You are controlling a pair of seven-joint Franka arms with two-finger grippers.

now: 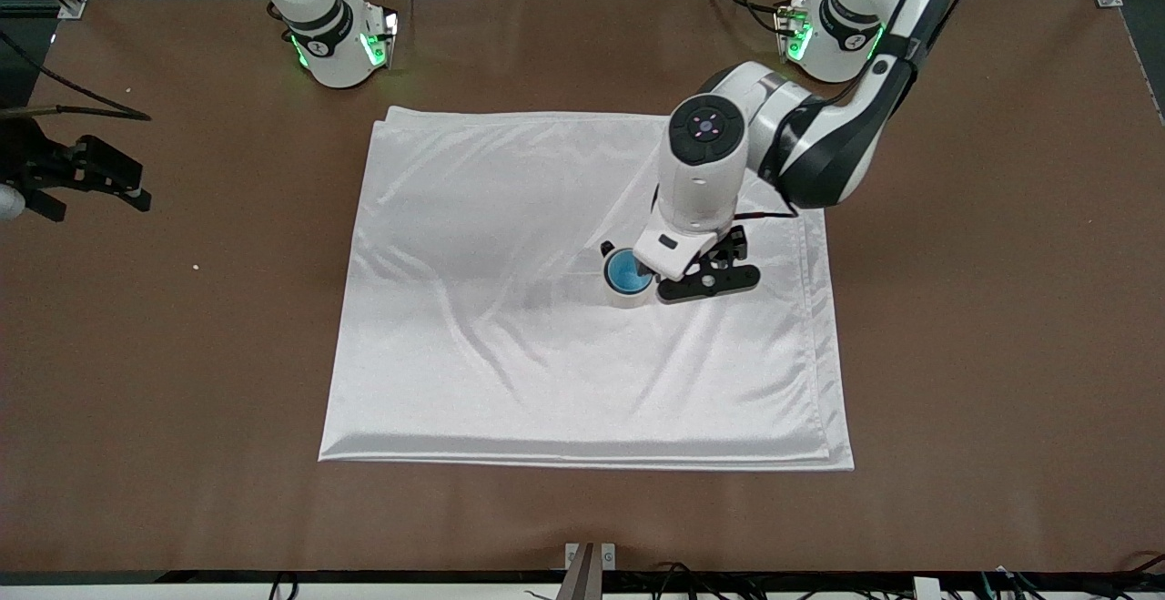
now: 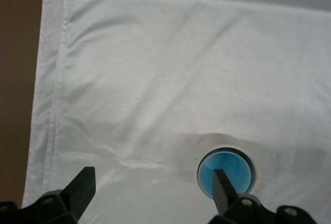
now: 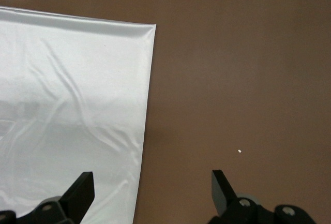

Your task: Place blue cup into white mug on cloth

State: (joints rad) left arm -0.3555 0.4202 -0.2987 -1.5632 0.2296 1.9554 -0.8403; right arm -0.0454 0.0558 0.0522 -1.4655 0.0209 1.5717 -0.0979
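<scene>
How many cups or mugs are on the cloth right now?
2: the blue cup sits nested inside the white mug, which stands on the cloth under the open left gripper.

A: What colour is the cloth (image 1: 510, 309)?
B: Shiny white, with soft grey wrinkle shadows, on a plain brown counter (image 1: 1001, 309).
A: And the cups?
B: The blue cup (image 1: 628, 272) shows a bright blue inside; the white mug (image 1: 624, 299) around it is cream.
A: The claws?
B: Left claw (image 2: 150, 193) and right claw (image 3: 150, 193) both have black fingers.
</scene>
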